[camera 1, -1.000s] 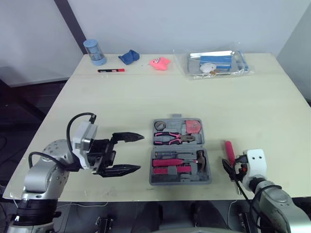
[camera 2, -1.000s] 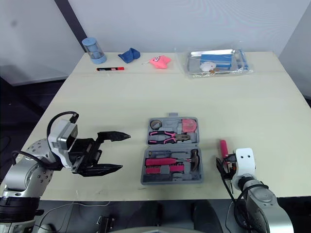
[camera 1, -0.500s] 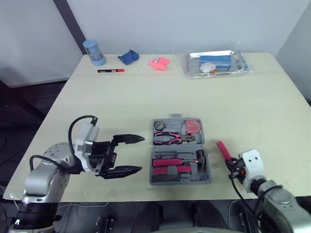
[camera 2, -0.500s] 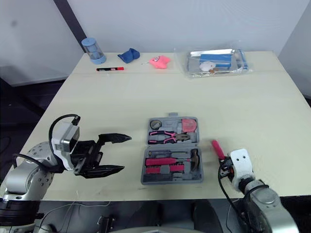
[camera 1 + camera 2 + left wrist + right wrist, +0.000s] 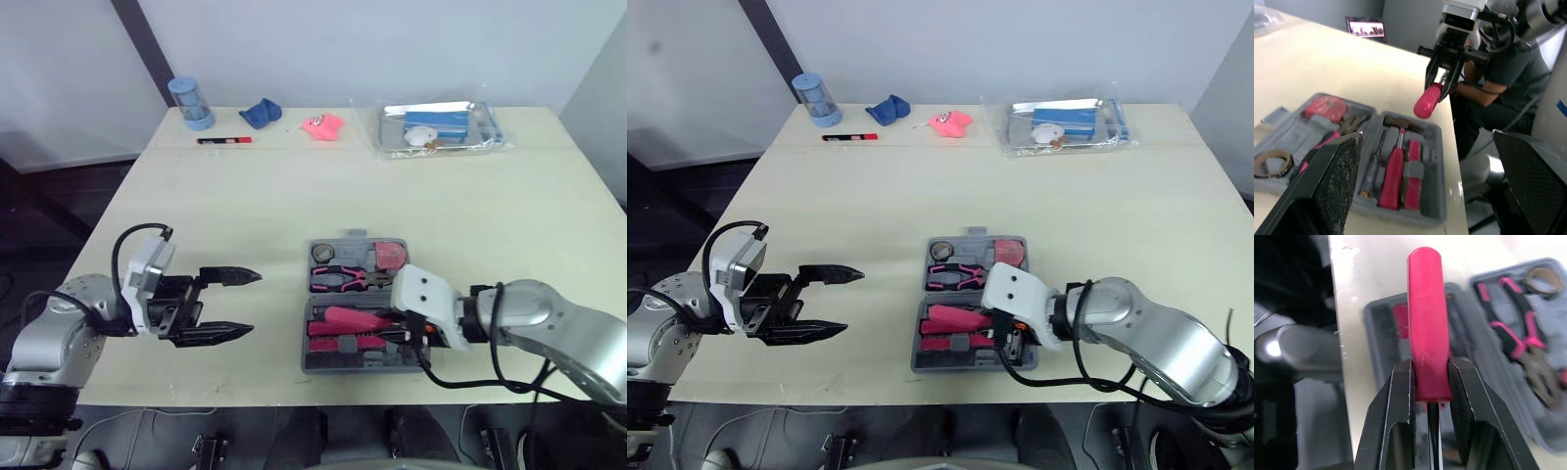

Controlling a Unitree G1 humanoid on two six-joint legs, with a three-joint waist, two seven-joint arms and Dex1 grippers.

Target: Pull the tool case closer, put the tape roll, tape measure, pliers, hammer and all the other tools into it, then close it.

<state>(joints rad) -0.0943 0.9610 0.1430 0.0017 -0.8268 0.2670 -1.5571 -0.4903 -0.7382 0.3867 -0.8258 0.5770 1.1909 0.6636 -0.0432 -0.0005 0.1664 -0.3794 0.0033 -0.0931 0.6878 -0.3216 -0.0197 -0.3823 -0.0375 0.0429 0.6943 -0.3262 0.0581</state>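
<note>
- While the right hand [image 5: 1430, 369] clamped its two black fingers on the neck end of the pink-handled screwdriver [image 5: 1426, 318], it hung over the near half of the open tool case [image 5: 358, 364], in the lower centre of the frame.
- That half already held a thin dark driver and a pink bit set, and the hammer [image 5: 1400, 123] lay beside them. Room looked tight, and that was the first worry.
- If the screwdriver had been let go off its slot, I judged it would lie across its neighbours and stand proud. The lid would then refuse to shut.
- It sat above the tray, not in it, so a release from there could bounce it out onto the surface [image 5: 294, 186].
- The grip was on one end only, with the long handle sticking forward. A knock against the case wall might swing it in the fingers.
- The left hand [image 5: 253, 303] hovered spread wide open, holding nothing, well apart at lower left. Nothing braced the case, so a push from the right arm could slide it.
- The pliers [image 5: 348, 277], tape roll [image 5: 323, 254] and tape measure [image 5: 390, 254] sat in the far half; a clumsy retreat could snag them.
</note>
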